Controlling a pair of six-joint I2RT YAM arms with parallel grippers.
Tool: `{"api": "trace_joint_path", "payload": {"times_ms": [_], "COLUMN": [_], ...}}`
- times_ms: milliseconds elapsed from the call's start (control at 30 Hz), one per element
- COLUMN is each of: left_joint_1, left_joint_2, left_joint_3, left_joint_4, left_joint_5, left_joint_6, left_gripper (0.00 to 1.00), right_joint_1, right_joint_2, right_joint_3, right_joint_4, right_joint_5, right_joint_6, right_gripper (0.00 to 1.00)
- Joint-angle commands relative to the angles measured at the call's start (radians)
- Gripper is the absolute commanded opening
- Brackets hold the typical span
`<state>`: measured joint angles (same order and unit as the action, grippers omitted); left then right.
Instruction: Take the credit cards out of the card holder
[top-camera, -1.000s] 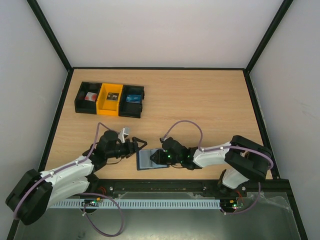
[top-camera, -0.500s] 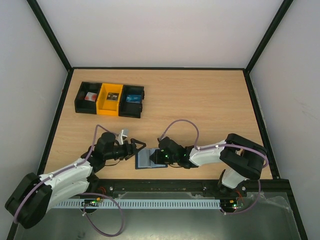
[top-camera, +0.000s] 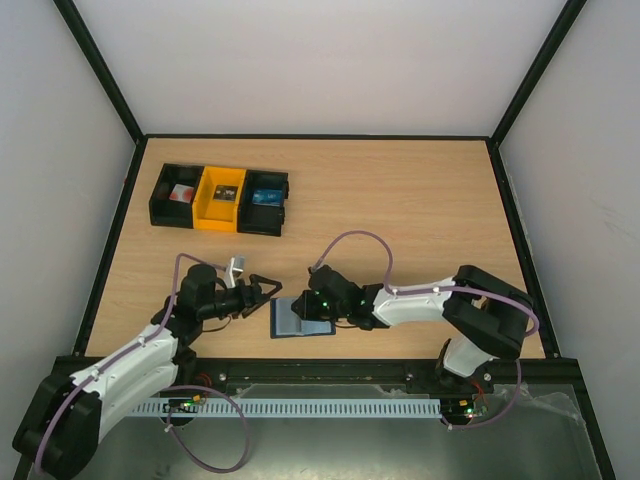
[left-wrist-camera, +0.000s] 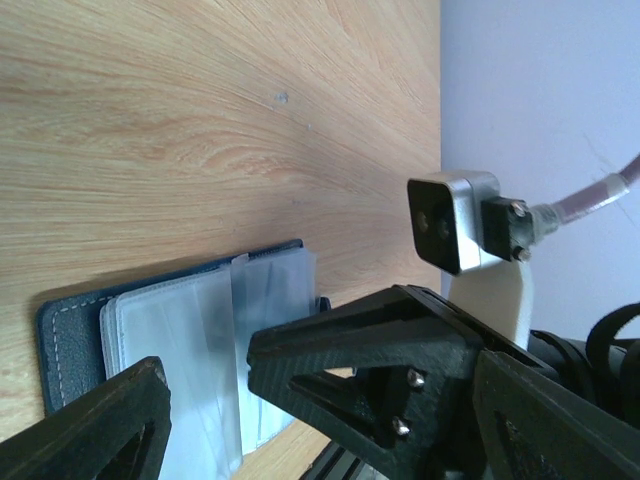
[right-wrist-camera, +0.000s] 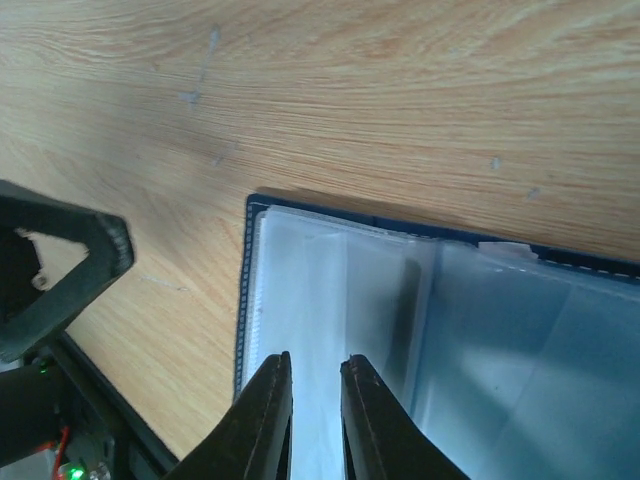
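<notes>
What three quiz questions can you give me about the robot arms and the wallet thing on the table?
1. True or false: the card holder lies open on the table, with its clear sleeves showing.
2. Pick one: what colour is the middle bin in the row of three? A red, B yellow, C green.
3. Fill the gap: the left gripper is wide ____ and holds nothing.

Key: 1 true; 2 B; 3 open.
</notes>
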<state>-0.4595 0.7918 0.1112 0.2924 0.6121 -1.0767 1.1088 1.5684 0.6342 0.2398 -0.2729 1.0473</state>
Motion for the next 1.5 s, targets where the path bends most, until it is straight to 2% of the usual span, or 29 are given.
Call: {"api": "trace_joint_path", "payload": {"times_ms": [0,233,400,567,767,1000,1467], "left_joint_1": [0.005,0.002,0.002,0.001,-0.02,-0.033,-0.053], "left_joint_2": [-0.04,-0.059,-0.054,-0.037,-0.018,0.073,0.233], "left_joint_3": [-0.015,-0.025,-0.042,-0.056,-0.063,-0.065,-0.036], "left_joint_4": [-0.052,-0.037,-0.008,0.028,0.068,0.177,0.236], "left_joint_5": [0.011,0.012,0.015,0.028,0.011,0.028,0.013], "left_joint_6": [0.026,0.018,0.009,-0.006,-0.019,-0.04,0.017], "left_gripper": [0.84,0.84,0.84,0.84,0.84,0.84,0.84], "right_joint_1": [0.01,0.01,0.012,0.013,0.013,0.013,0.013], "right_joint_2": [0.036,0.069,0.105,0.093,0.091,0.088,0.11], "right_joint_3": [0.034,0.035,0.041,0.034,-0.014,-0.074,-0.095], "right_joint_4": [-0.066,-0.108,-0.147,-0.167,-0.111,0.005,0.059], "right_joint_5": [0.039,0.077,0.103,0.143,0.142,0.095,0.072], "right_joint_6": [0.013,-0.004,-0.014,-0.017,0.002,0.032,0.04], "right_gripper": [0.15,0.16,0.12,0.02,0.02,0.02,0.02]}}
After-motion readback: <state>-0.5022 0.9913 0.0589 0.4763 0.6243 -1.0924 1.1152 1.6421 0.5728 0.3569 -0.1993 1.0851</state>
